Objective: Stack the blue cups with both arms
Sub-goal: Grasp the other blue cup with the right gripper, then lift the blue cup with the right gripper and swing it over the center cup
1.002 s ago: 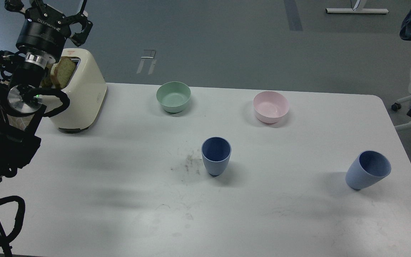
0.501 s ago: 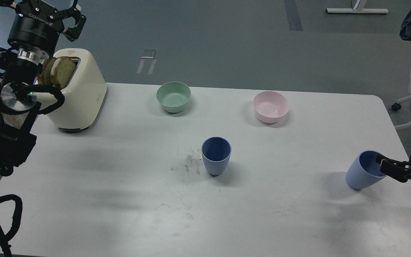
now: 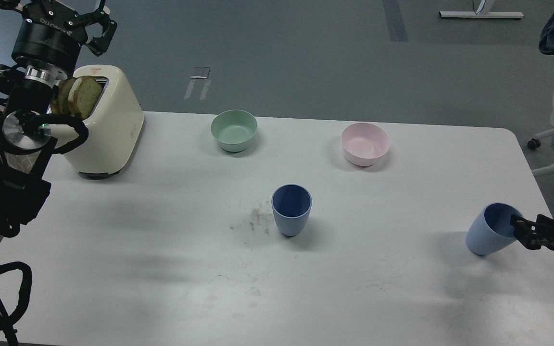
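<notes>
Standing upright near the middle of the white table (image 3: pixel 161 298), one blue cup (image 3: pixel 291 210) has clear space on every side except a dark smudge (image 3: pixel 254 222) just beside it at 9 o'clock. The second blue cup (image 3: pixel 491 235) sits tilted near the table's 3 o'clock edge, its mouth turned toward the right end effector (image 3: pixel 520 231), whose dark fingertips reach the rim (whether they pinch it I cannot tell). A mint-green bowl (image 3: pixel 234 130) lies at 11 o'clock from the middle cup and a pink bowl (image 3: pixel 365 143) at 1 o'clock, both well apart from it. The left end effector (image 3: pixel 56 17) hangs with fingers spread above a cream toaster (image 3: pixel 106 122) holding bread slices (image 3: pixel 79 96) at the far left.
</notes>
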{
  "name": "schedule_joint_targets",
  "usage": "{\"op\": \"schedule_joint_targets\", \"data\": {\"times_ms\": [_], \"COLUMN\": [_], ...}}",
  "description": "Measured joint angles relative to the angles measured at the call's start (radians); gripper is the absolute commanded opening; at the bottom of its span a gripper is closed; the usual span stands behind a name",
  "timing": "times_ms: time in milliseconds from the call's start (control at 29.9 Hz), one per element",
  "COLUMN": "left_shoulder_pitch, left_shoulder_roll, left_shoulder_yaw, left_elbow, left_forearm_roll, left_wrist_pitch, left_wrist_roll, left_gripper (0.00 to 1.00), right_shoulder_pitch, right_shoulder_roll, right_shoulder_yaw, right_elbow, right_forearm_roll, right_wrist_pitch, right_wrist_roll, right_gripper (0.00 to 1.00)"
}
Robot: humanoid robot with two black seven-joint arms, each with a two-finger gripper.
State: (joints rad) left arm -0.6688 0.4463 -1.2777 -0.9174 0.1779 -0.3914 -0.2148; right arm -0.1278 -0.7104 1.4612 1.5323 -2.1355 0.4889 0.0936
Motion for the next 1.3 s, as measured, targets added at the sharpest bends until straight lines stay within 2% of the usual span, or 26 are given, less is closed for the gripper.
{"op": "schedule_joint_targets", "data": {"times_ms": [67, 267, 601, 802, 1069, 1303], "left_shoulder_pitch": [0.000, 0.001, 0.002, 0.000, -0.004, -0.005], "left_shoulder_roll": [-0.001, -0.005, 0.004, 0.008, 0.010, 0.008], "left_shoulder_yaw": [0.001, 0.007, 0.008, 0.004, 0.002, 0.004], "left_elbow": [0.000, 0.000, 0.000, 0.000, -0.001, -0.002], "left_forearm_roll": [0.000, 0.001, 0.003, 0.003, 0.005, 0.008], "left_wrist_pitch": [0.000, 0.000, 0.000, 0.000, 0.009, 0.011], "left_wrist_roll": [0.000, 0.000, 0.000, 0.002, 0.002, 0.002], "left_gripper": [0.98, 0.98, 0.98, 0.98, 0.98, 0.98], "right_shoulder_pitch": [0.000, 0.001, 0.015, 0.053, 0.351, 0.608], "right_shoulder_roll": [0.006, 0.014, 0.023, 0.018, 0.034, 0.092], "right_shoulder_yaw": [-0.002, -0.006, 0.015, 0.052, 0.036, -0.148], "right_elbow": [0.000, 0.000, 0.004, 0.039, 0.071, 0.071], "right_forearm_roll": [0.001, 0.002, 0.016, 0.128, 0.244, 0.301], "right_wrist_pitch": [0.000, 0.000, 0.000, 0.000, 0.000, 0.000], "right_wrist_roll": [0.000, 0.000, 0.012, 0.019, 0.016, 0.017], "right_gripper": [0.32, 0.00, 0.00, 0.00, 0.00, 0.00]}}
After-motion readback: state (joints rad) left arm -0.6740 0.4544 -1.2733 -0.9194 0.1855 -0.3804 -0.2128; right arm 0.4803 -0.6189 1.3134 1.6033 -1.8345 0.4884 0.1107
